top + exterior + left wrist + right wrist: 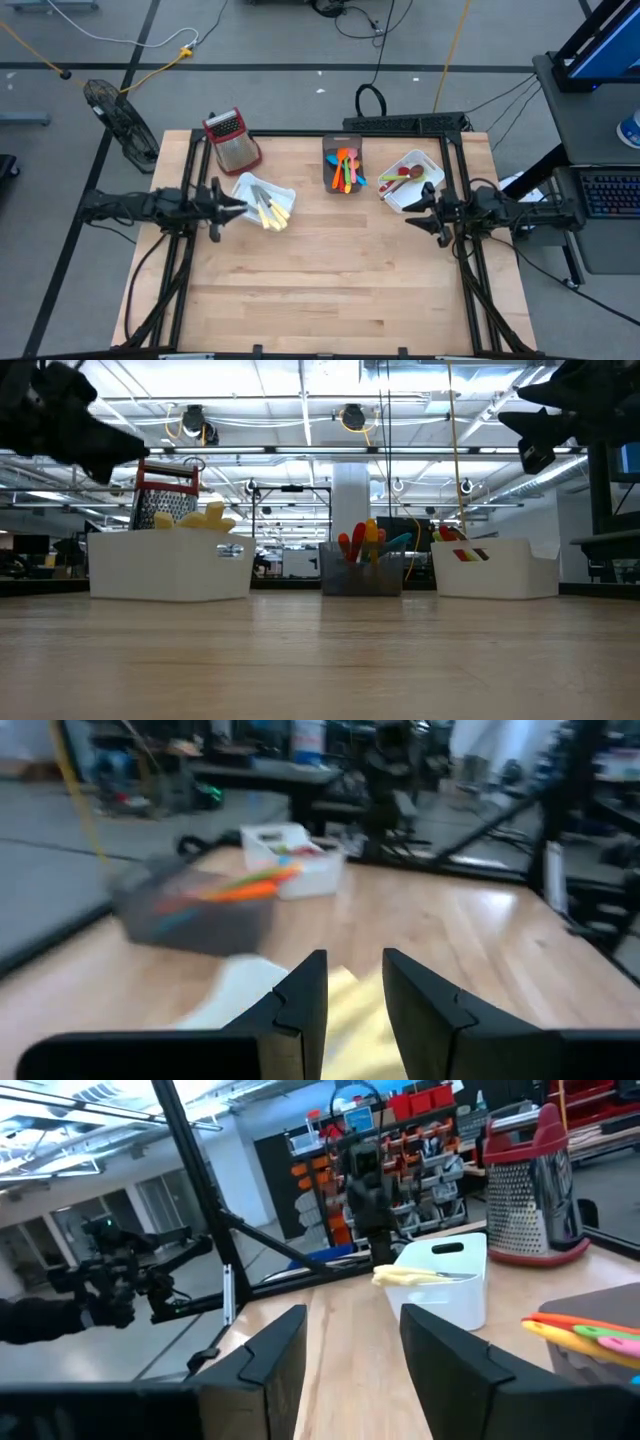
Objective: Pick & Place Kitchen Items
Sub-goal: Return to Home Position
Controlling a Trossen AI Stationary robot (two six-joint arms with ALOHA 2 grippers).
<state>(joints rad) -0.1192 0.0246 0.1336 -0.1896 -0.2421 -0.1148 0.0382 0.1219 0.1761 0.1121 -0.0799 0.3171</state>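
Utensils sat in three bins at the back of the worktop, with an arm raised at either side.
Yellow cutlery lay in the left white bin, just in front of the grater. Orange, red and green pieces filled the dark bin in the middle. A red spoon lay in the right white bin. The left gripper hovered by the left bin and the right gripper by the right one, each with jaws spread and holding nothing.
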